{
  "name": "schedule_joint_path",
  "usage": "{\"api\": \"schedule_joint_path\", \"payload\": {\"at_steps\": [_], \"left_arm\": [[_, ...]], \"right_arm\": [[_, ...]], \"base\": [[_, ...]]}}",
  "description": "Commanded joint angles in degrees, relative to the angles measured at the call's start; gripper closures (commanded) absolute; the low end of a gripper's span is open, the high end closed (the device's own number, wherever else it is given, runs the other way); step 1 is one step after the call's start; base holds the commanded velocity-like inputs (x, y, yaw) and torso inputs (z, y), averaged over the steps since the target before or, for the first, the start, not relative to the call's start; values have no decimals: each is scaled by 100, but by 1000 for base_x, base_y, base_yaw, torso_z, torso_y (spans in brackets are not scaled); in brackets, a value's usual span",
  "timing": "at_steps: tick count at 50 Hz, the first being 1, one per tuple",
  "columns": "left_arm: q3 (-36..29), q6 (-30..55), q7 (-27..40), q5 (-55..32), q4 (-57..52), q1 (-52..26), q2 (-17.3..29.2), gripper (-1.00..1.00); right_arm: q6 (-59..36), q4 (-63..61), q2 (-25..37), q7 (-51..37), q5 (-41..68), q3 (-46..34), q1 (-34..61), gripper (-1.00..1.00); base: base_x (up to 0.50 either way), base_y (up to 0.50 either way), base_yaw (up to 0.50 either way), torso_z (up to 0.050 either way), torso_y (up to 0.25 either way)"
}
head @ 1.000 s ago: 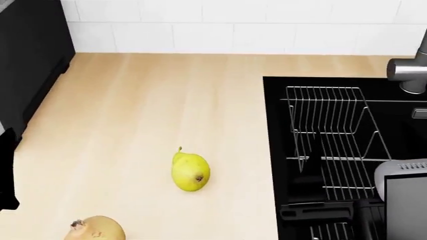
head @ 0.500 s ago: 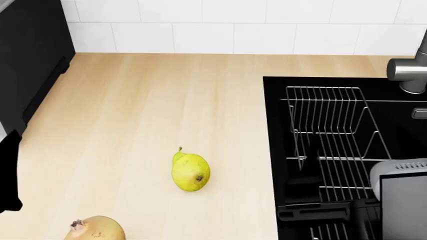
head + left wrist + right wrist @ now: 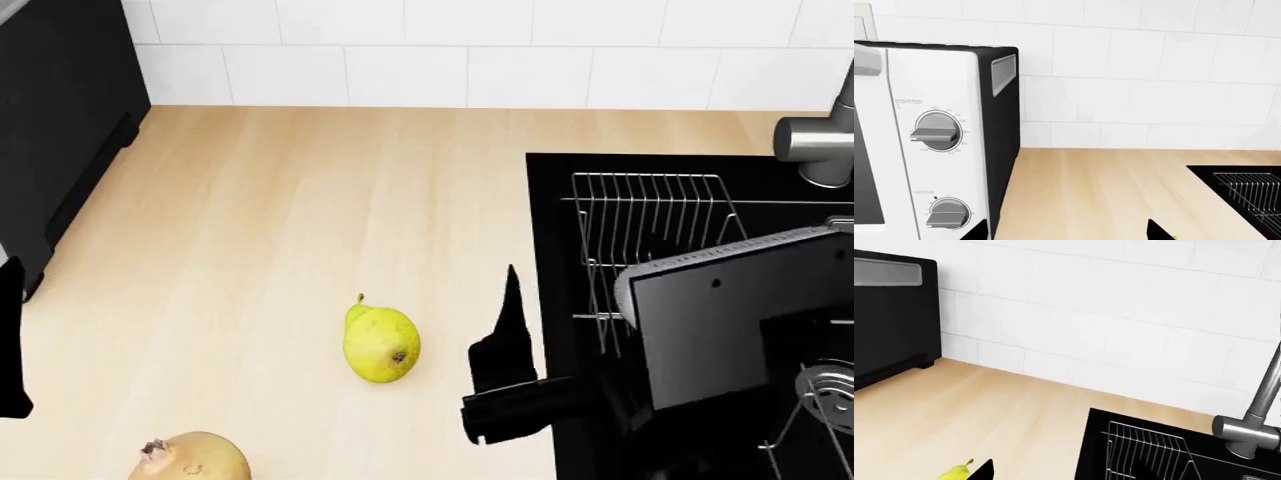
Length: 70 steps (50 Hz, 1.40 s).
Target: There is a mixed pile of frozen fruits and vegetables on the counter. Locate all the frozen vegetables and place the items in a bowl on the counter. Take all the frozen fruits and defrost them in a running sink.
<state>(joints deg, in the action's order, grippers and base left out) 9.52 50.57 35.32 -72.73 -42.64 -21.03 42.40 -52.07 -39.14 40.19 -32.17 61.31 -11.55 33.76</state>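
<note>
A yellow pear (image 3: 380,343) lies on the beige counter (image 3: 334,200), and its tip shows in the right wrist view (image 3: 957,472). The tan-yellow onion (image 3: 196,458) sits at the counter's near edge. My right gripper (image 3: 574,300) (image 3: 1061,475) is open and empty, straddling the left rim of the black sink (image 3: 561,200); one finger (image 3: 507,320) stands just right of the pear. My left gripper (image 3: 1067,235) is open with bare counter between its tips, and one of its fingers (image 3: 11,340) shows at the far left. The bowl is out of view.
A black appliance (image 3: 67,120) with a white knob panel (image 3: 934,132) stands at the counter's back left. A wire rack (image 3: 654,215) lies in the sink, under the grey faucet (image 3: 814,140). White tiled wall (image 3: 467,50) runs behind.
My right arm has swung up and left from the lower right corner, bringing its gripper over the sink's left rim beside the pear. The pear and the onion have not moved.
</note>
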Motion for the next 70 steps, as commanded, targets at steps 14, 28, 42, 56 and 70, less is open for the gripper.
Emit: {"api": "schedule_joint_path", "payload": {"at_steps": [14, 28, 42, 56, 70], "left_arm": [[2, -22, -52, 7, 5, 49, 90, -100], [-91, -50, -123, 149, 22, 62, 86, -100], [-46, -62, -98, 79, -10, 74, 152, -100], [-91, -90, -125, 141, -5, 87, 154, -100], [-87, -111, -141, 126, -29, 121, 186, -100]], "right_arm": [[-532, 1845, -1248, 1480, -109, -1719, 1446, -100], [-10, 3207, -1612, 2424, -1074, -2517, 1815, -100], [561, 4573, -1985, 3069, -1728, -3041, 1977, -100], [822, 5325, -2218, 3344, -1836, -3160, 1899, -100], [951, 5096, -2172, 3061, -1921, -3097, 1834, 100]], "base": [[0, 0, 0, 0, 0], [0, 0, 0, 0, 0], [0, 0, 0, 0, 0], [0, 0, 0, 0, 0], [0, 0, 0, 0, 0]]}}
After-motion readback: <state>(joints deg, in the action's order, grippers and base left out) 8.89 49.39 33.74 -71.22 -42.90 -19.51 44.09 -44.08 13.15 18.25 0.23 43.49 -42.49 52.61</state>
